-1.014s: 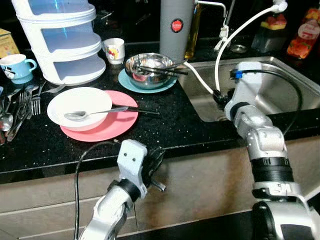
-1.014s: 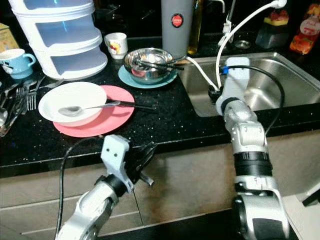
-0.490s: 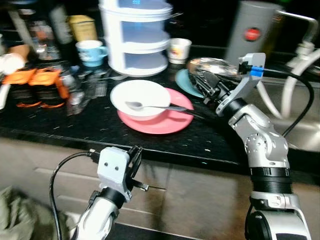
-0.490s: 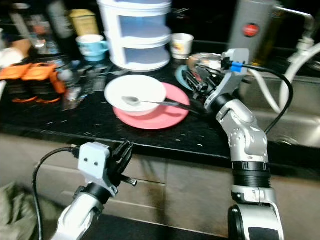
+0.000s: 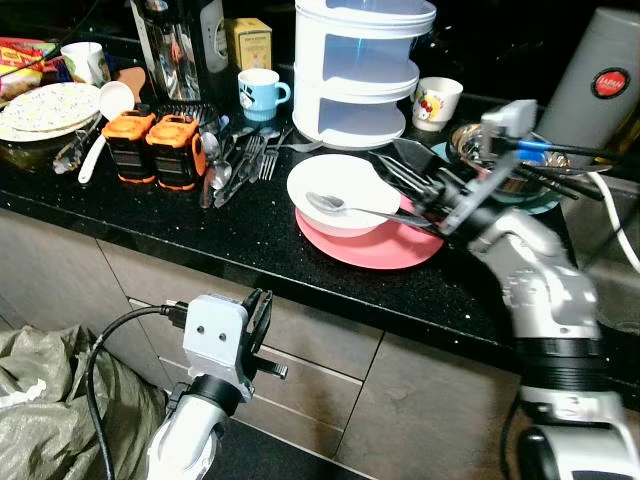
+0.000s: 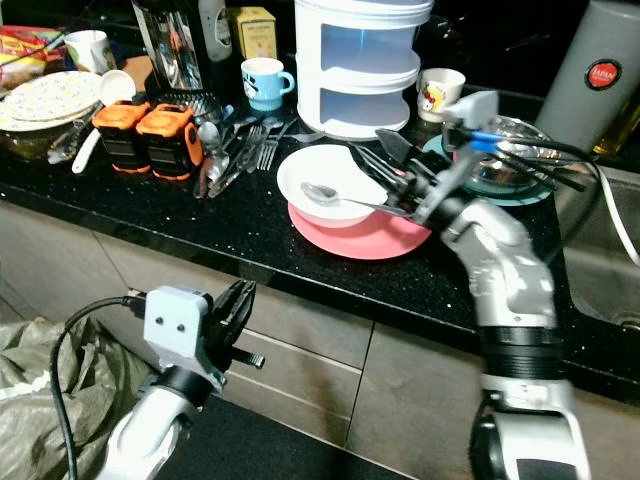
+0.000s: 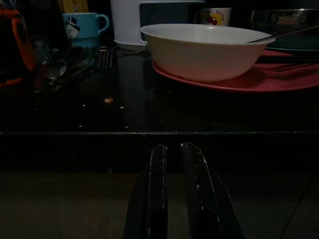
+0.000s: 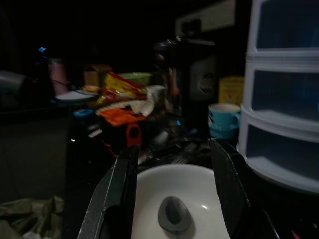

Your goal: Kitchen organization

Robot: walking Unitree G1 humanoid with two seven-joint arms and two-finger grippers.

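Right gripper [image 5: 405, 176] over white bowl [image 5: 345, 193] — agape

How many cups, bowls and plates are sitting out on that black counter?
Cups: 3, namely blue cup, cartoon cup, far-left cup
Bowls: 2, namely white bowl, steel bowl
Plates: 4, namely pink plate, teal plate, patterned plate, plate under it
Total: 9
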